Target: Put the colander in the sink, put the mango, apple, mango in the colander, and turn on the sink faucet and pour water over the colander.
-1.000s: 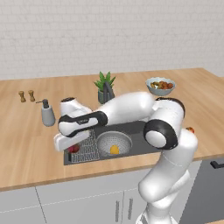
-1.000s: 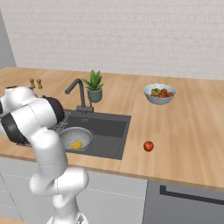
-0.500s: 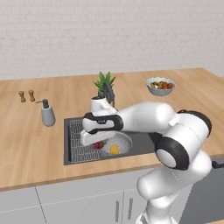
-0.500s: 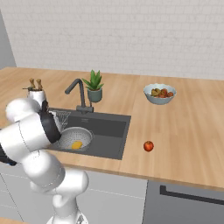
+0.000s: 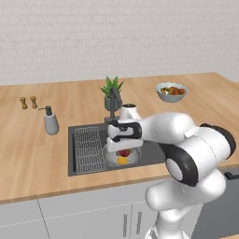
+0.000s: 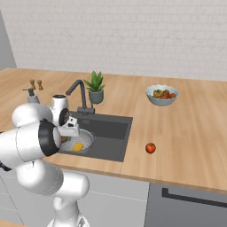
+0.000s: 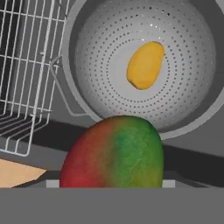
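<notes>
Claw [image 5: 122, 148] grips red-green mango [image 7: 113, 153] above colander [image 7: 183, 105] rim; yellow mango [image 7: 145, 64] at centre, open room around.

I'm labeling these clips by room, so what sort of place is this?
A rendered home kitchen, most likely: a dark sink with faucet set in a wooden counter, and a fruit bowl by a tiled wall.

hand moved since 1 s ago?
Yes. In the left base view the hand has swung right, from beside the soap pump to over the colander in the sink.
</notes>
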